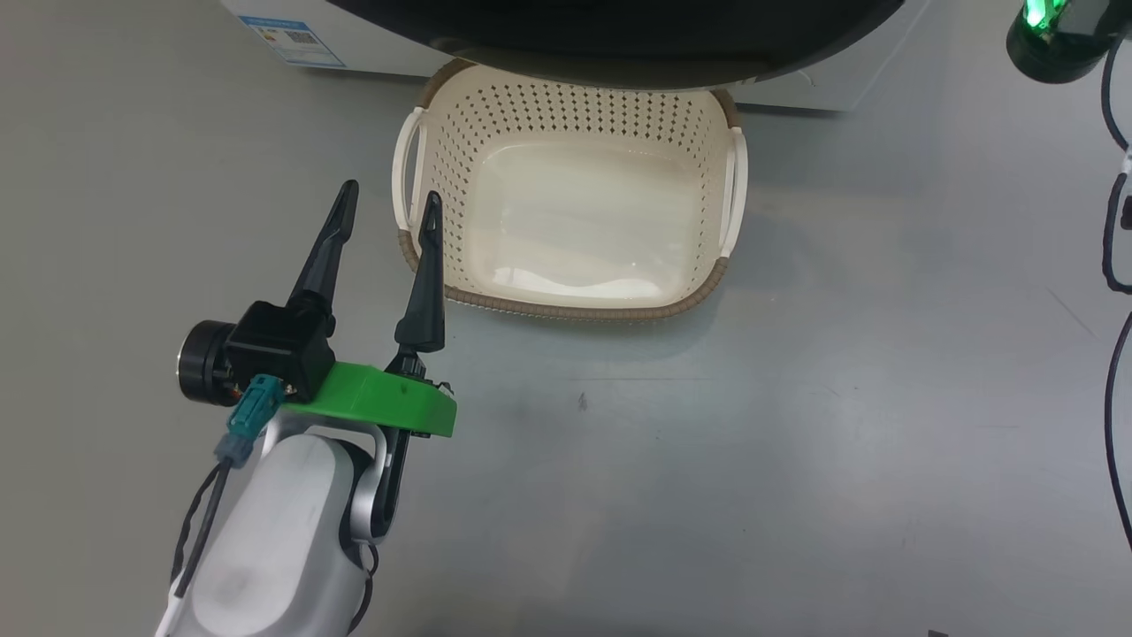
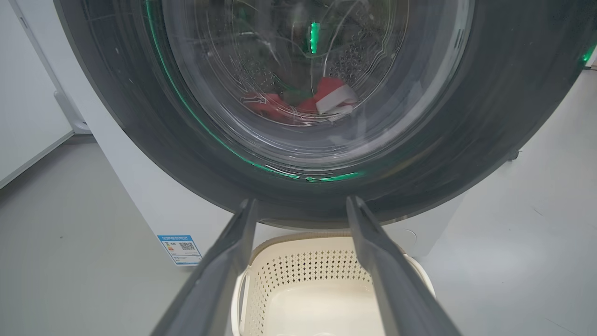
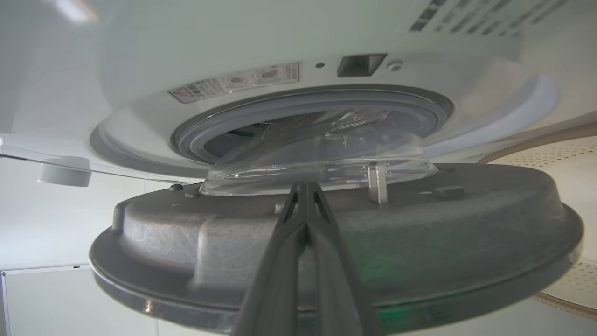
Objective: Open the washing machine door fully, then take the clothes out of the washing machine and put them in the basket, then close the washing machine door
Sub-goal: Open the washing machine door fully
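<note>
Washing machine door [image 1: 619, 35] hung over the far rim of the basket [image 1: 575, 310] in my head view. My left gripper [image 1: 392, 190] stood beside it, fingers spread, holding nothing.

Left wrist view: the clothes [image 2: 298, 102] lay red behind the door's glass, and a blue QR label [image 2: 179, 248] was too small to read.

Right wrist view: my right gripper [image 3: 305, 186], fingers closed together, reached the door's grey inner face, which stood ajar. I judged the opening unfinished; next, swing it wider.
</note>
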Motion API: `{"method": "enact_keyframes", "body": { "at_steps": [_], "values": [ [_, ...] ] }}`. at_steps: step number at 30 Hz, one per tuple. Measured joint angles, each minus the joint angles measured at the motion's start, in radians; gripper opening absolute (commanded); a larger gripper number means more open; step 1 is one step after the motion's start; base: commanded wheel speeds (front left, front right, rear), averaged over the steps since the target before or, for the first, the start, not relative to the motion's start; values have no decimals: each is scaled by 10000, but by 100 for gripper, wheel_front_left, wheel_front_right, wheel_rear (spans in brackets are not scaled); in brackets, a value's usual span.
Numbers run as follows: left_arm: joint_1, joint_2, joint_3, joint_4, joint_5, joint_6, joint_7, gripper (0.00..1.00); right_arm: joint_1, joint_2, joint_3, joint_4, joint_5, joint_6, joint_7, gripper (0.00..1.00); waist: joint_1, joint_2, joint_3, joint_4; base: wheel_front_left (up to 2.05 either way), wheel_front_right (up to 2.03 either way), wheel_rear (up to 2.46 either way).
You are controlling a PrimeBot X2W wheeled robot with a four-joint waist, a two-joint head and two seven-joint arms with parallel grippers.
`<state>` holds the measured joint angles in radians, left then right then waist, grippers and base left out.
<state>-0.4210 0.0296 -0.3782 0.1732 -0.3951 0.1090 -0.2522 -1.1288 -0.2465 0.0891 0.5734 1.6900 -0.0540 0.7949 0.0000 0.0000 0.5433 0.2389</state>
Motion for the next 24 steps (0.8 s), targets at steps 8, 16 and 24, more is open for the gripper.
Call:
{"method": "enact_keyframes", "body": {
  "at_steps": [8,16,24],
  "values": [
    [10,0,65,178,6,2,-2,100,644,119,96,71,180,385,389,0,0,0,-329,-132,0,0,0],
    [171,0,54,430,6,2,-2,100,1436,215,178,125,324,656,754,0,0,0,-802,-176,0,0,0],
    [456,2,27,662,6,2,0,100,2057,403,178,98,554,984,1024,0,0,0,-1352,-166,0,0,0]
  ]
}}
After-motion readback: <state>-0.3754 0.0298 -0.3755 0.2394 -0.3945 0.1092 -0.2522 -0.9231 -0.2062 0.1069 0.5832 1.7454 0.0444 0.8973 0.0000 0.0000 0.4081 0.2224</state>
